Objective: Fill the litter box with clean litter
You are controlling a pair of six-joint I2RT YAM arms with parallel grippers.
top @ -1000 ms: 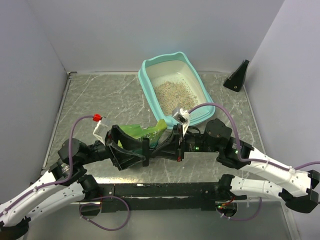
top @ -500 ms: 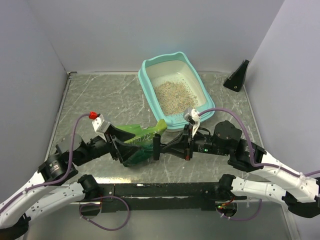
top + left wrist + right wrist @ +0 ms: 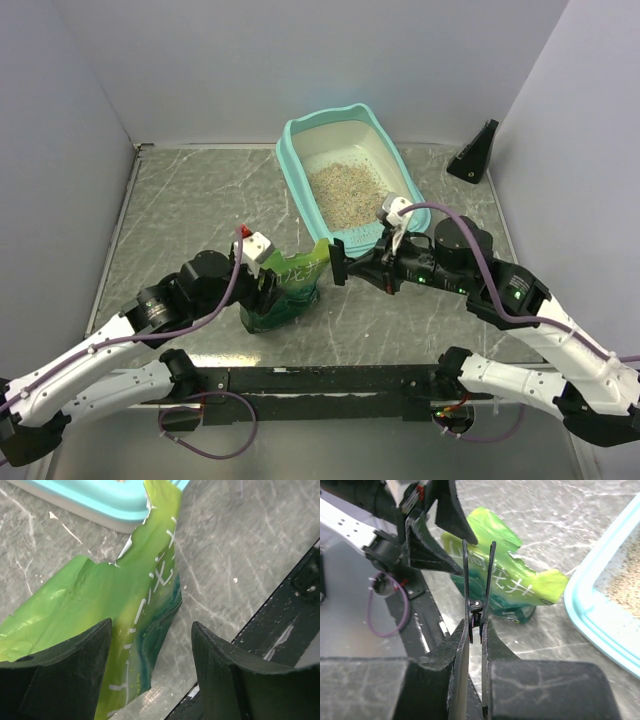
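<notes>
At back-centre of table (image 3: 180, 200), litter box (image 3: 298, 178) sits w/ clean litter (image 3: 345, 190) spread over its pan. Green bag (image 3: 290, 290) slumps on tabletop, torn top near box's front rim. L gripper (image 3: 150, 630) spread wide, straddling bag. R gripper (image 3: 478, 542) hovers by torn top, jaws barely parted, thin black two-pronged tool betw. them.

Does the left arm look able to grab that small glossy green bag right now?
Probably yes. The left arm's fingers stand open with an edge of the small glossy green bag already between them and nothing in the way. The right arm's fingers are near its other end, not blocking.
</notes>
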